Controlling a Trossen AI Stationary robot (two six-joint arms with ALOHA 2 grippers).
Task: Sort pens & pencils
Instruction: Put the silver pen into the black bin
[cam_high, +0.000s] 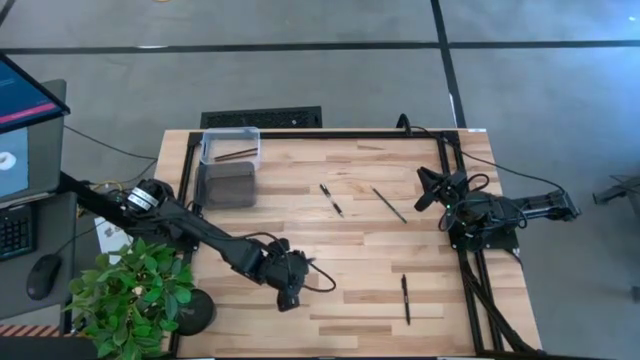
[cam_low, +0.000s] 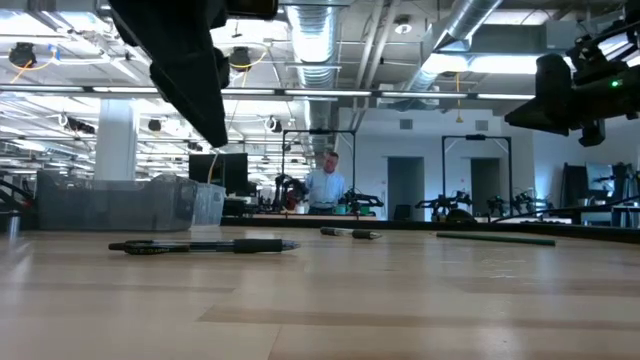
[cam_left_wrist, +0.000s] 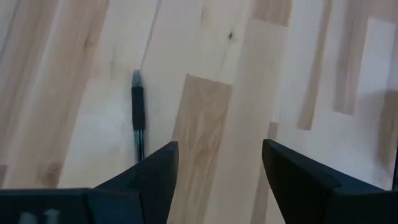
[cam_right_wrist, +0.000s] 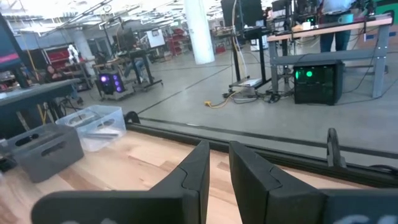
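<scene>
Two pens (cam_high: 331, 200), three pencils (cam_high: 389, 205)

My table (cam_high: 350, 290) is a pale wood-plank top with a dark frame along its edges. At its far left corner stand two bins side by side, touching: a clear bin (cam_high: 230, 146) with thin brown pencils (cam_high: 236, 154) inside, and just in front of it a grey bin (cam_high: 229, 185). Out on the bare wood, near the middle, lies one black pen (cam_high: 331, 199), and a little to its right a thin dark pencil (cam_high: 389, 205), both at a slant and apart from each other. Nearer the front edge, right of centre, a second black pen (cam_high: 405, 298) lies by itself, well apart from the others.
</scene>
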